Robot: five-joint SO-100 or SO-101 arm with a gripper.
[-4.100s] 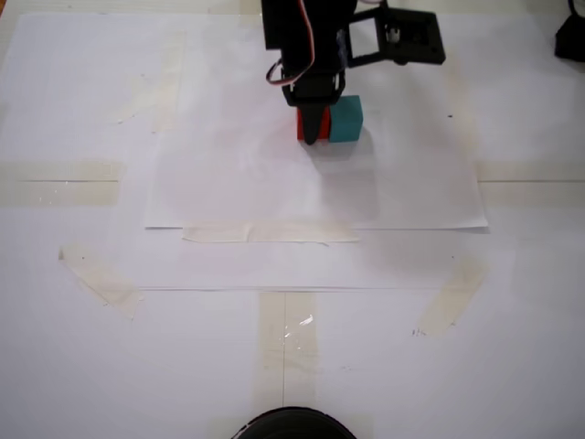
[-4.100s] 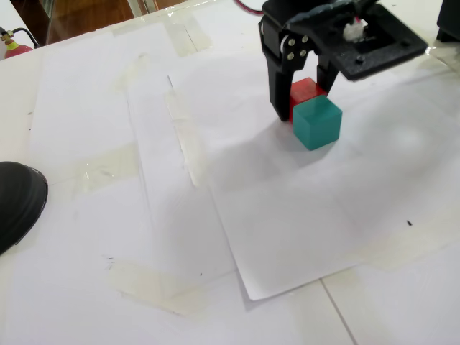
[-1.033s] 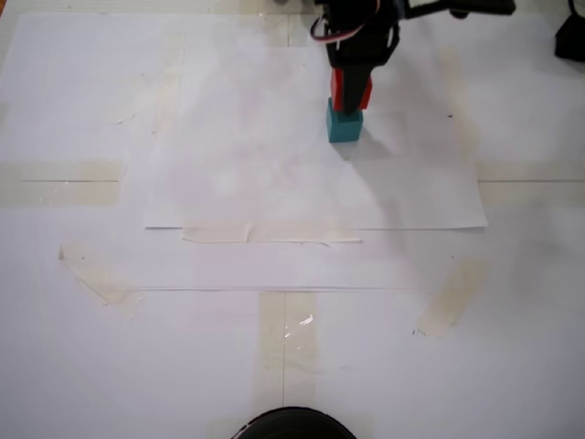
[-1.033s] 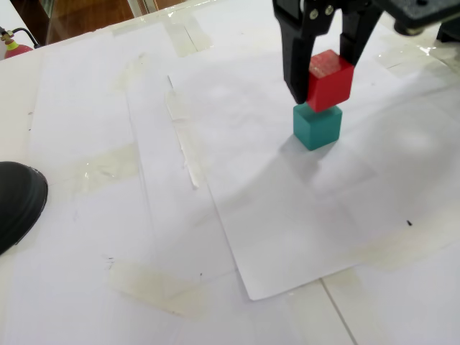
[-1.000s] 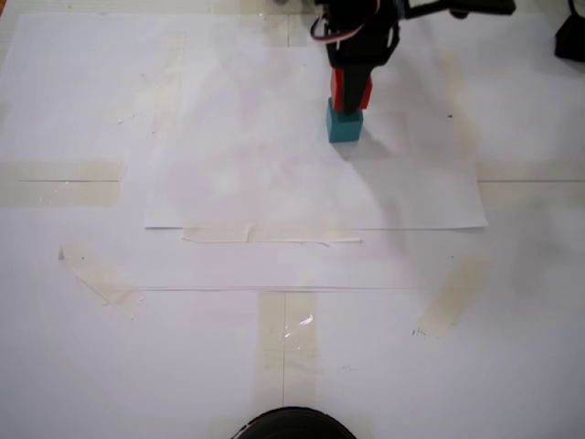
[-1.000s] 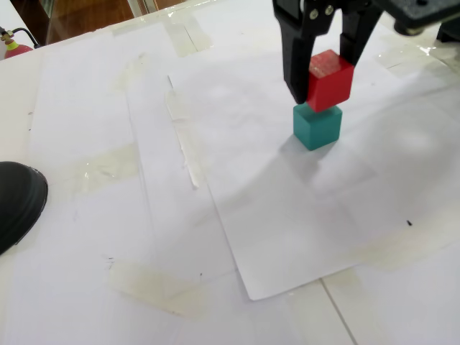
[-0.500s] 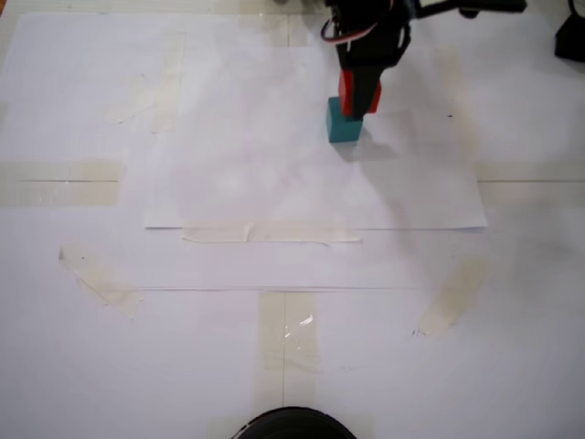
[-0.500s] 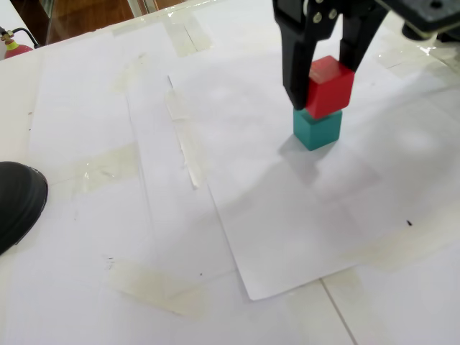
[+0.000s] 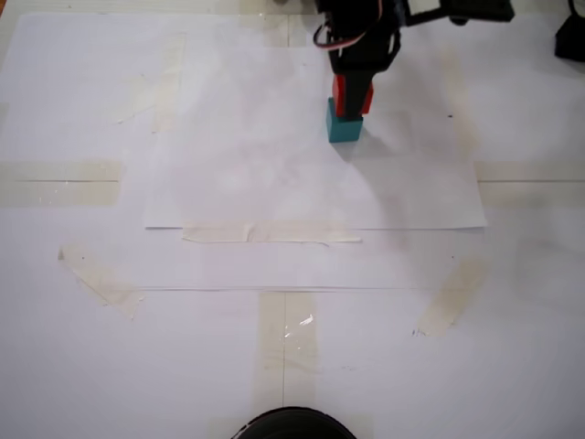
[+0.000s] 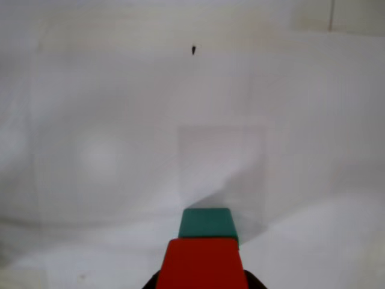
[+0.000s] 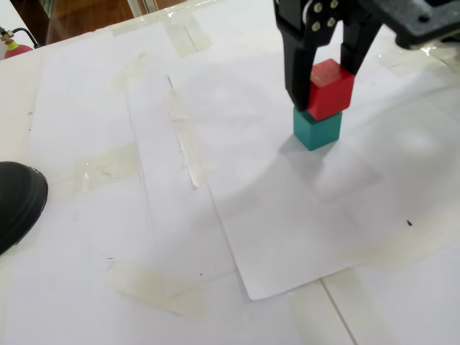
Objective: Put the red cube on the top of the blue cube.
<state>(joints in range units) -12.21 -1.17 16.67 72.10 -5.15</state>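
The hand [image 11: 323,100] grips the red cube [image 11: 330,89] between both fingers and sets it on the blue cube [image 11: 316,129], which stands near the far edge of the surface [image 11: 215,237] in a fixed view. The red cube sits slightly offset, so the grip appears retained to steady it before release.

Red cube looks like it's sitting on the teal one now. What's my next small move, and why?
Probably open the hand and release. In a fixed view the red cube rests on the blue cube, though turned and slightly offset, with the fingers either side of it. The wrist view shows red stacked over teal too. Open slowly, since that overhang could let it tip.
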